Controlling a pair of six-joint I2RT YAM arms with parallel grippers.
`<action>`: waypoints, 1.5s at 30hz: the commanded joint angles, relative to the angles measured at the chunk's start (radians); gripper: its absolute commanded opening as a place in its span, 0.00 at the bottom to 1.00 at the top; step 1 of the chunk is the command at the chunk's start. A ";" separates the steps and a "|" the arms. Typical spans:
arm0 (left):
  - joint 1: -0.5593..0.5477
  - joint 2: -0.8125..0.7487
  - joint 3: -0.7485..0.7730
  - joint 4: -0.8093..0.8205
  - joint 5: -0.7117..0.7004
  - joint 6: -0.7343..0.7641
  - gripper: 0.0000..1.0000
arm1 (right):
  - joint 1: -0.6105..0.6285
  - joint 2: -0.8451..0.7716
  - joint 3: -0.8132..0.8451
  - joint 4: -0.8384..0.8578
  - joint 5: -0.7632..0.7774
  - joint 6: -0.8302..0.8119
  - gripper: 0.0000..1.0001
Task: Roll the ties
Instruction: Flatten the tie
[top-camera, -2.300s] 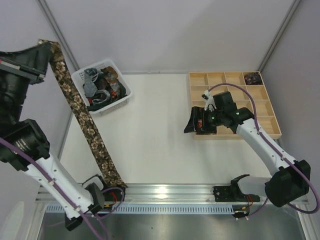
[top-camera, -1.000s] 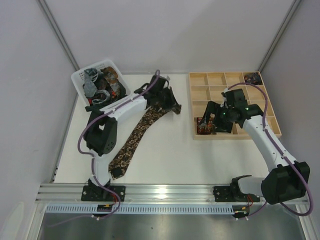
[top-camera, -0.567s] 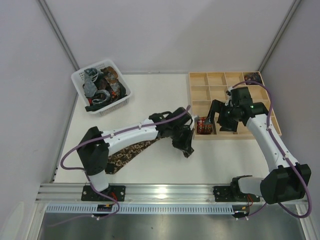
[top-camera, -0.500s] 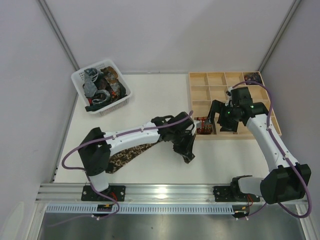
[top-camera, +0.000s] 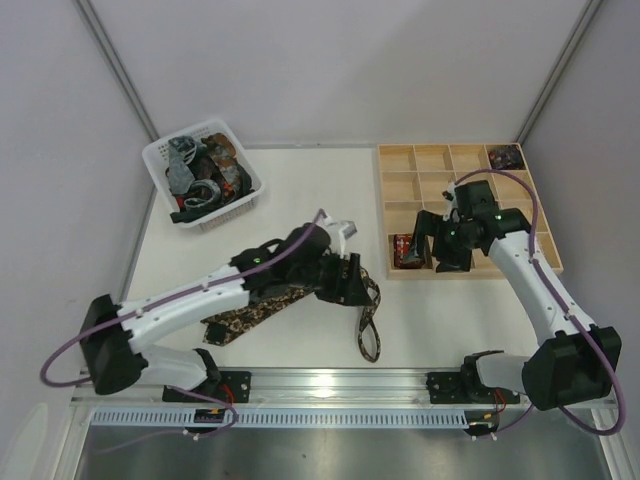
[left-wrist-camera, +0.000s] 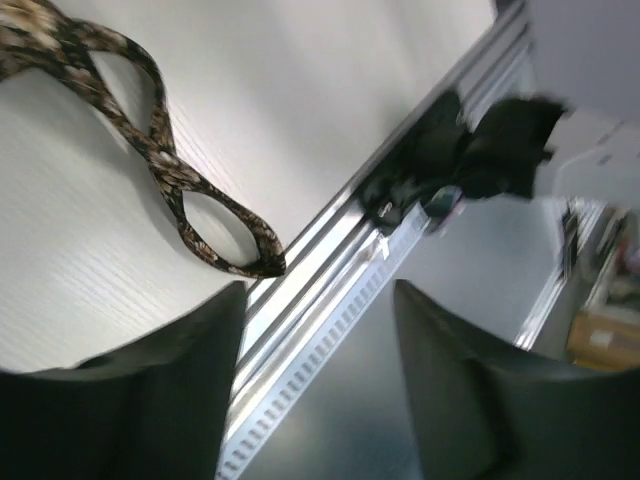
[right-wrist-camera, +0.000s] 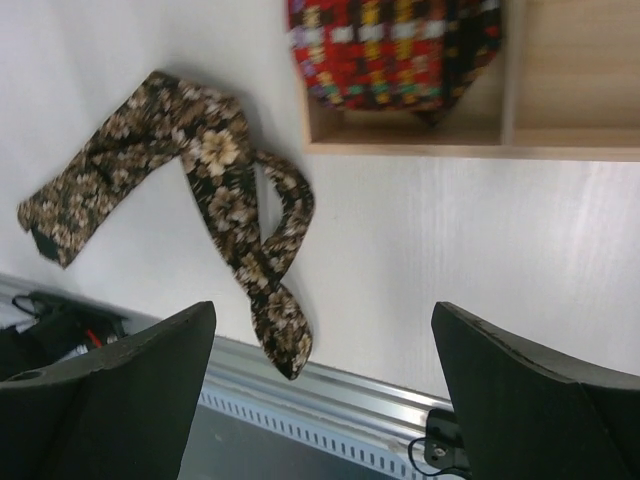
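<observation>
A dark brown tie (top-camera: 240, 318) with tan flowers lies flat on the white table, its wide end at the near left. Its narrow end (top-camera: 368, 335) twists into loops near the front rail. The left wrist view shows those loops of the tie (left-wrist-camera: 160, 165) lying apart from my fingers. My left gripper (top-camera: 350, 280) hovers over the tie's middle, open and empty (left-wrist-camera: 320, 400). My right gripper (top-camera: 432, 255) is open above the tray's near-left compartment, where a rolled red plaid tie (right-wrist-camera: 390, 45) sits. The right wrist view also takes in the brown tie (right-wrist-camera: 220, 160) below.
A white basket (top-camera: 152, 152) with several tangled ties stands at the far left. The wooden compartment tray (top-camera: 430, 160) is at the right, a dark rolled tie (top-camera: 505, 155) in its far corner. A metal rail (top-camera: 330, 380) runs along the front edge.
My left gripper carried the brown tie from the far side toward the middle, then opened and let it drop. The narrow end now lies looped near the rail. My right gripper shifted slightly.
</observation>
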 joint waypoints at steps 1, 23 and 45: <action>0.067 -0.121 -0.086 -0.009 -0.167 -0.127 0.60 | 0.086 -0.006 -0.003 0.030 -0.093 0.003 0.97; 0.545 0.142 -0.327 -0.099 -0.160 -0.250 0.00 | 0.616 0.438 -0.015 0.315 -0.136 0.118 0.43; 0.963 0.153 -0.284 -0.409 -0.504 -0.093 0.00 | 0.631 0.380 -0.121 0.177 0.134 -0.029 0.40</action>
